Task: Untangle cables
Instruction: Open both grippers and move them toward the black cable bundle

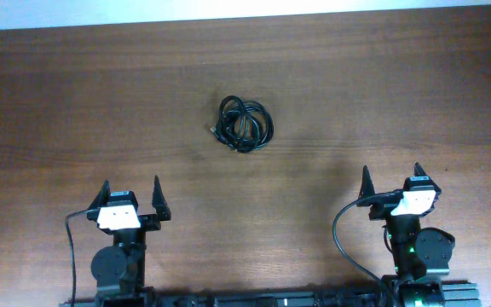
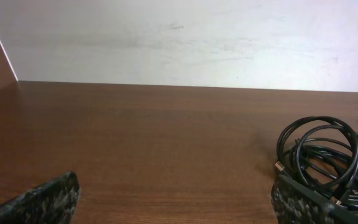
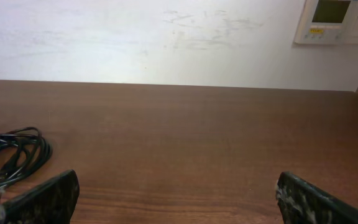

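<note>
From overhead, the cables [image 1: 244, 124] sit in one small coiled clump near the middle of the tabletop [image 1: 58, 85], well apart from both arms. It's too small in that view to tell how many cords are in there, just glossy thin black loops stacked on each other.

The left gripper [image 1: 131, 183] and right gripper [image 1: 391, 169] are both near the bottom edge, jaws spread wide, pointy tips aimed toward the clump, nothing between them.

The wrist cams add detail the top view doesn't have. The left wrist view puts the cables [image 2: 325, 165] at the right side, and you can actually see separate round loops crossing over each other, plus a small metal-tipped plug [image 2: 278, 167] poking out on the left of the bundle. The right wrist view only catches the edge of the cables [image 3: 11, 158] at far left, partly cut off by the frame.

Both wrist views also show the fingers [image 2: 42, 202] close up: dark, rough, speckled pads, set far apart at the bottom corners.

The tabletop is reddish-brown wood grain with a soft sheen. Behind it is a scuffed white wall [image 2: 166, 37], and only the right wrist view shows a pale control panel [image 3: 331, 18] with a little screen mounted on it.
</note>
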Robot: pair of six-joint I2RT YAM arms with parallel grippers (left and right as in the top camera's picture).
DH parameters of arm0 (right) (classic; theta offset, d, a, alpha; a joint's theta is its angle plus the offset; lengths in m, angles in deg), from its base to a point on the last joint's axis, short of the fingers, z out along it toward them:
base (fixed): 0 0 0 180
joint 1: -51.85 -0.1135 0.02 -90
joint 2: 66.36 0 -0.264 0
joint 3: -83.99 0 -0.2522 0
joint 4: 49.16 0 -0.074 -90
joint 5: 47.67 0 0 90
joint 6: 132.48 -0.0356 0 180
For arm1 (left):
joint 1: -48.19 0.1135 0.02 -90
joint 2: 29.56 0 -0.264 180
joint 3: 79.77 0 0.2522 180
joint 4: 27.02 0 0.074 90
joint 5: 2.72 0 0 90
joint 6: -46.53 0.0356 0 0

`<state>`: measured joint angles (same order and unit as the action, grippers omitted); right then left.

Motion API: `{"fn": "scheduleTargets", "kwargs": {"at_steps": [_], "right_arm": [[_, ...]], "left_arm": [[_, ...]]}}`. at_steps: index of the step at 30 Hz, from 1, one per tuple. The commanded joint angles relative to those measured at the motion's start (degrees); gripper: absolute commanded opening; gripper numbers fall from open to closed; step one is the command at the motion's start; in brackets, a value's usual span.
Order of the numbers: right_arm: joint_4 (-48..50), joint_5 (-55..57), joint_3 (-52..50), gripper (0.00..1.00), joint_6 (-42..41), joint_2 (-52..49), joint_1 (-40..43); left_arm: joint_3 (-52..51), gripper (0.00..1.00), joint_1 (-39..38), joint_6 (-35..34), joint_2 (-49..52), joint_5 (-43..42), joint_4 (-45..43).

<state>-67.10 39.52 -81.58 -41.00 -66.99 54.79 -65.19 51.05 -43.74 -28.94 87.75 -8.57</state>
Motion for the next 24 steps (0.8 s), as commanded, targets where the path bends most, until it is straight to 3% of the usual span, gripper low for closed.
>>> {"fn": "scheduleTargets", "kwargs": {"at_steps": [1, 24], "right_arm": [[-0.2, 0.3, -0.3, 0.98, -0.4, 0.4, -0.3], [-0.2, 0.3, -0.3, 0.98, -0.4, 0.4, -0.3]], "left_arm": [[-0.3, 0.99, -0.2, -0.6, -0.3, -0.2, 0.1], [-0.3, 0.99, -0.2, 0.0, -0.3, 0.0, 0.1]]}}
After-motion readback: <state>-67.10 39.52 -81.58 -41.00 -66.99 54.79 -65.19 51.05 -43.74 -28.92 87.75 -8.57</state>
